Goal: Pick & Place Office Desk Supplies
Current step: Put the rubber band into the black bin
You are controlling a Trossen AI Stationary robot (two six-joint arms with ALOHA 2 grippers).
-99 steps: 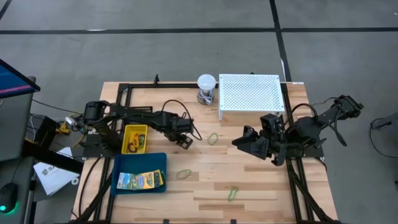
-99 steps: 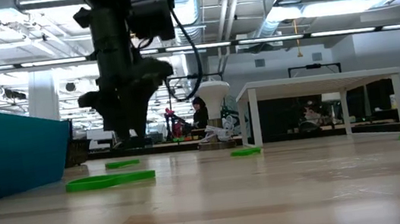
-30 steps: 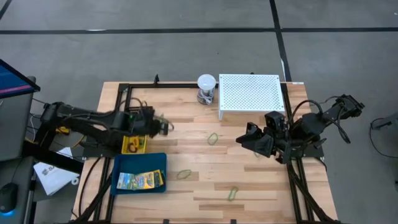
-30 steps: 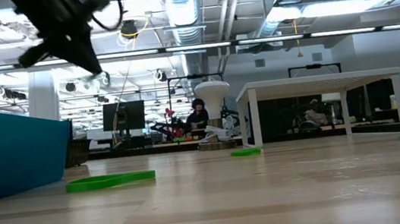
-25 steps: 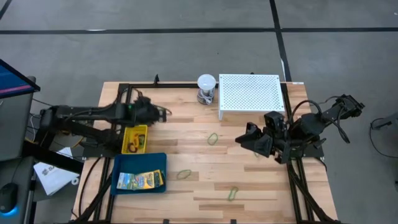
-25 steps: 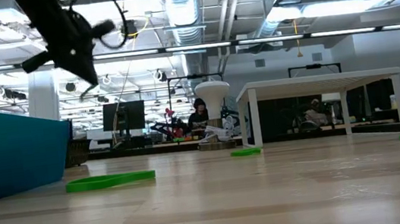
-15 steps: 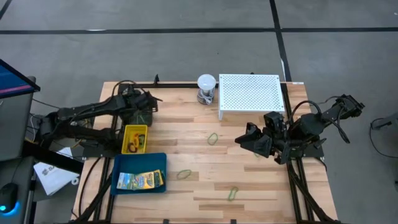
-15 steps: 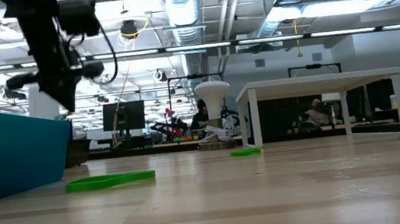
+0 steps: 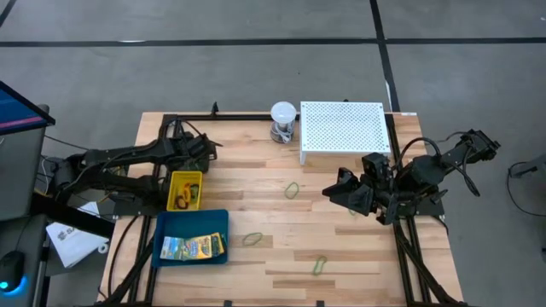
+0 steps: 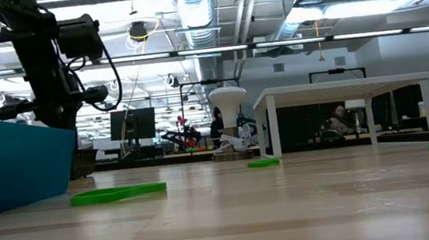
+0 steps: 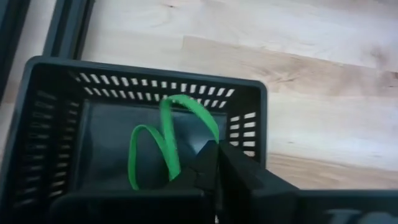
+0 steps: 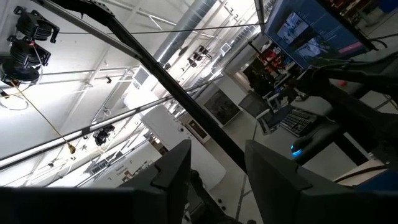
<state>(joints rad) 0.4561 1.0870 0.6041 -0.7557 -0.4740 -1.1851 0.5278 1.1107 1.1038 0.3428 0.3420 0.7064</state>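
Left end effector (image 11: 214, 163) is clamped on thin green rubber loop (image 11: 163, 144) over black mesh basket (image 11: 56, 99) | Risk: loop may snag on fingers at release | Right end effector (image 9: 341, 189) is parked, part-open, above desk (image 9: 341, 247)

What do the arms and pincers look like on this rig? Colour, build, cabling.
Both arms are dark, near-black jointed links. The left arm is slim with black cables looping beside it. The right arm is bulkier at the wrist, with black cable loops. The left pincer has two flat black angular fingers; the right pincer has two dark, broad, blocky fingers. No markings visible.
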